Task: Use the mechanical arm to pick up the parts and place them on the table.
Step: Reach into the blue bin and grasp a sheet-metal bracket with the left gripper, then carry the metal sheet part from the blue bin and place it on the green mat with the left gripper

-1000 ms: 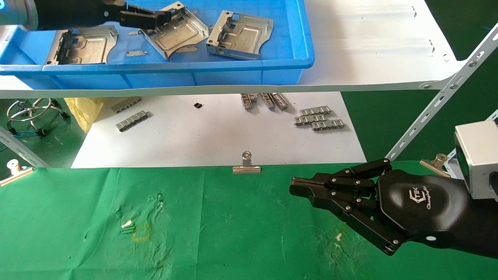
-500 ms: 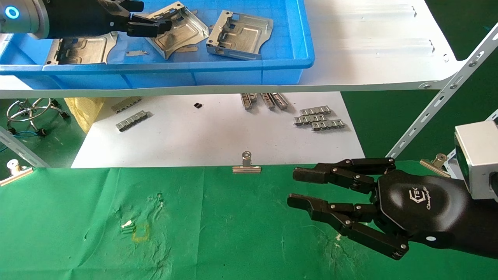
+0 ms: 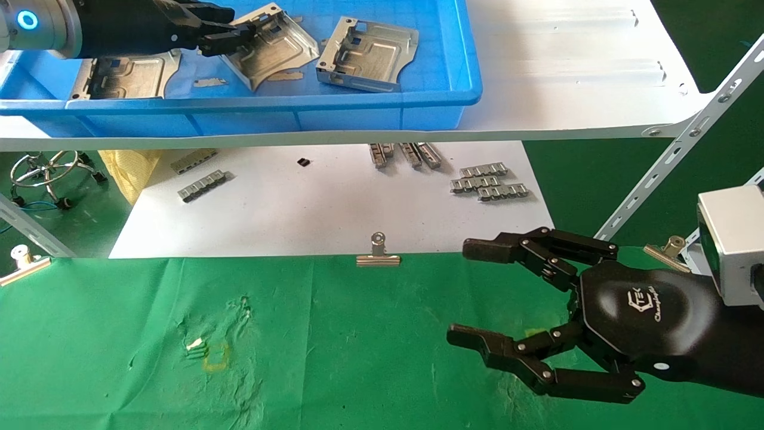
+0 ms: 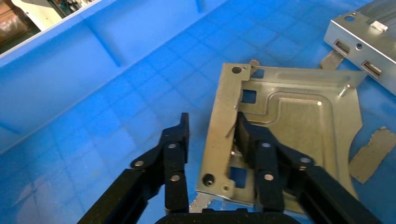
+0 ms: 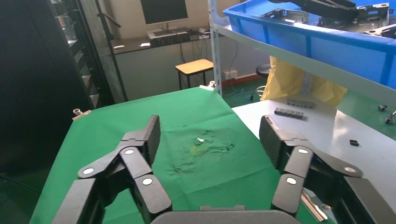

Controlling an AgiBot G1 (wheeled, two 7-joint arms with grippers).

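Observation:
Three silver parts lie in a blue bin on the shelf: left (image 3: 128, 74), middle (image 3: 277, 45) and right (image 3: 370, 54). My left gripper (image 3: 230, 33) reaches into the bin from the left and is partly open. In the left wrist view it (image 4: 212, 126) straddles the upturned wall of the middle part (image 4: 299, 116). One finger (image 4: 261, 154) rests against the inner side of the wall. The other (image 4: 175, 149) stands a little off the outer side. My right gripper (image 3: 465, 292) is wide open and empty, high over the green table (image 3: 334, 346).
The blue bin (image 3: 298, 101) sits on a white shelf board (image 3: 567, 71) above a white sheet (image 3: 334, 209) with grey ridged strips (image 3: 489, 182). A binder clip (image 3: 378, 254) holds the cloth's far edge. A slanted shelf strut (image 3: 674, 155) stands near my right arm.
My right gripper has gone from shut to wide open. My left gripper has drawn back to the left, partly closed, and set its fingers around the middle part's wall.

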